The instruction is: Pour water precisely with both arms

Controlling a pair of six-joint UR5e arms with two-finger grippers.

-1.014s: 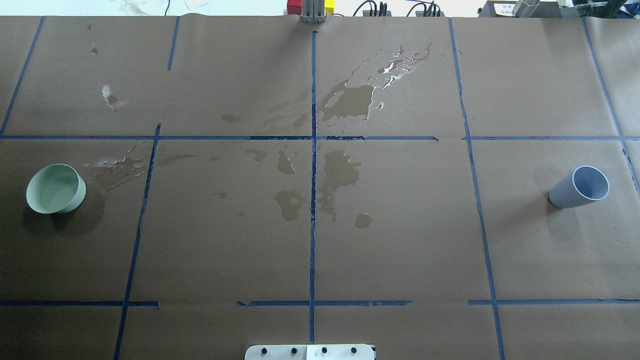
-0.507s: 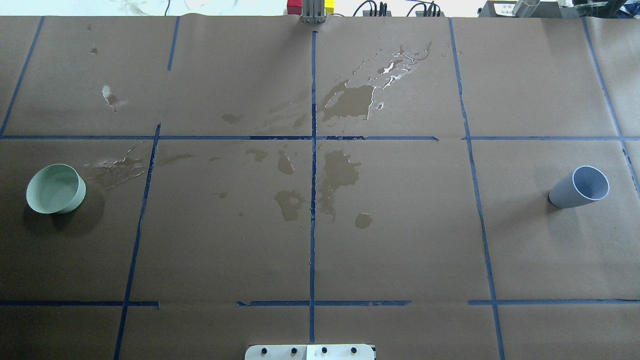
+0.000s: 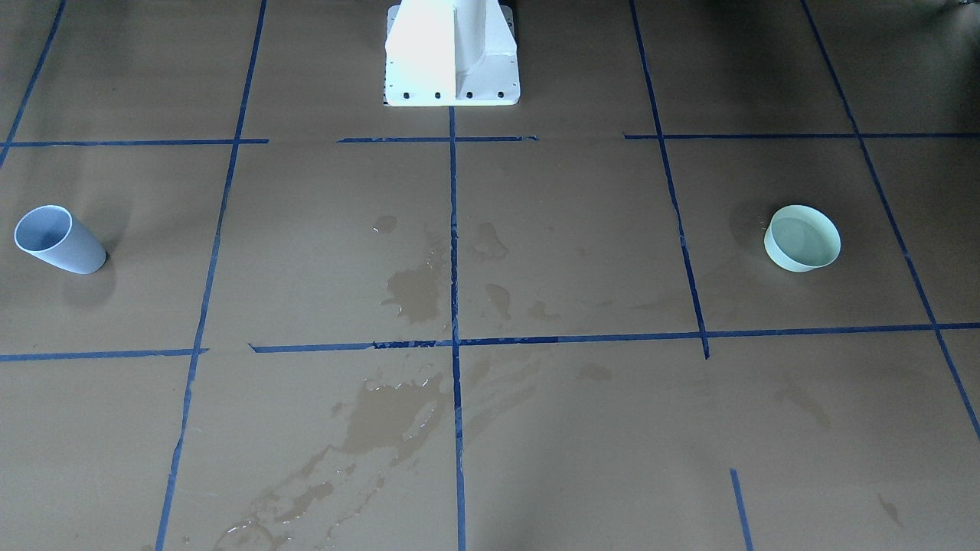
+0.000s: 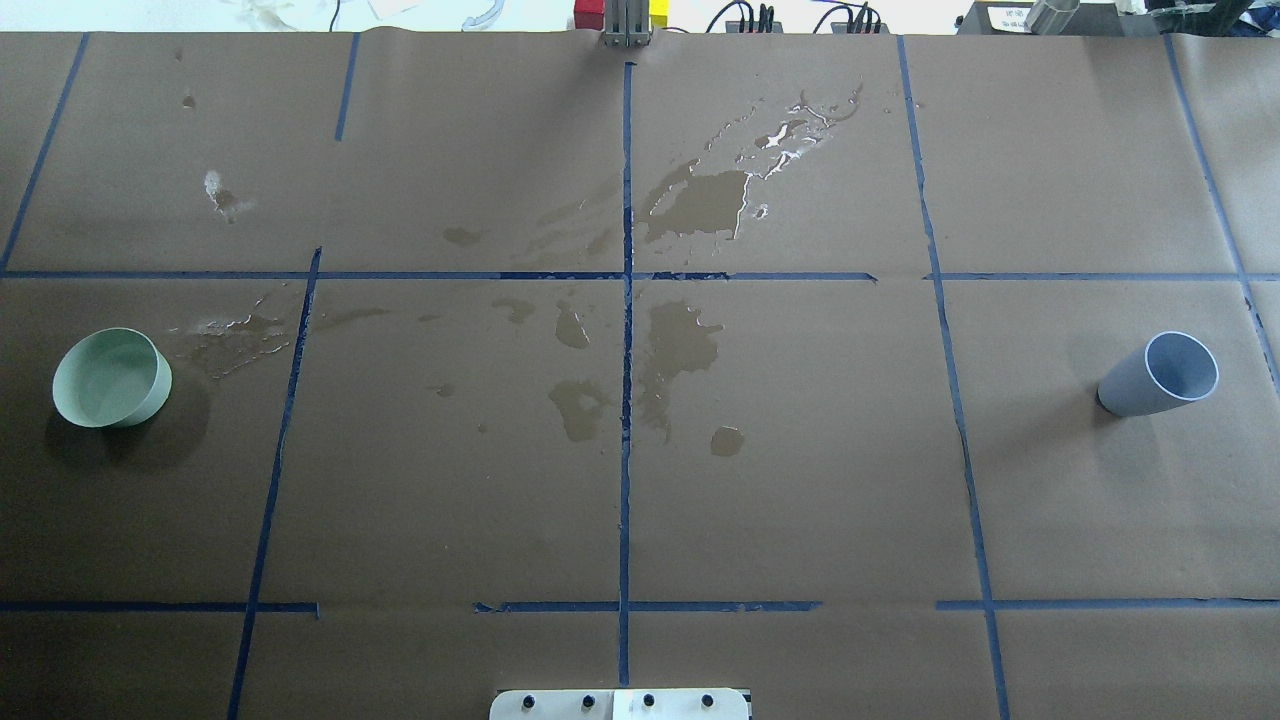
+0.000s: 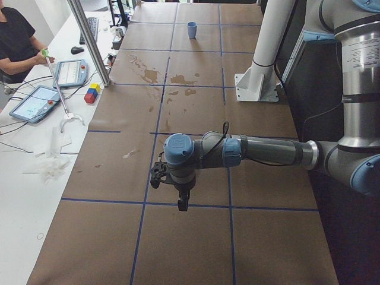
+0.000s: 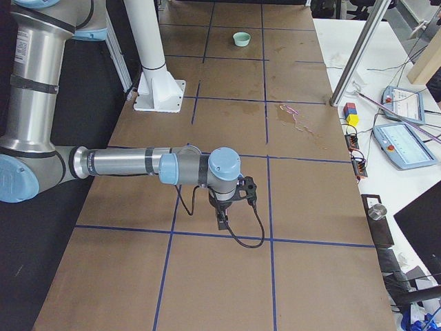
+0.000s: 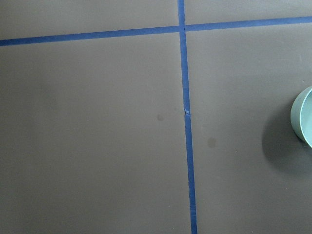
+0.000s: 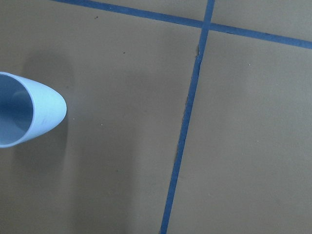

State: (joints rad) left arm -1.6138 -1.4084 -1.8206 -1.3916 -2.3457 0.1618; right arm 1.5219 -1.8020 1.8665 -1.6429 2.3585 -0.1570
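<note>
**Spills threaten before any pour has begun.**

Nearest the robot, the left end effector (image 5: 183, 202) and right end effector (image 6: 223, 221) hang over the surface (image 4: 800, 480). Whether they are released or clenched cannot be told from the side views. The water (image 3: 800, 237) lies shallow in the mint bowl (image 4: 160, 395) on the robot's left, and the blue-grey cup (image 4: 1125, 390) stands well apart on its right. A tilted lift of the low bowl would likely slop water out. Farther off, spill patches (image 4: 680, 340) may leave the paper slick.
</note>
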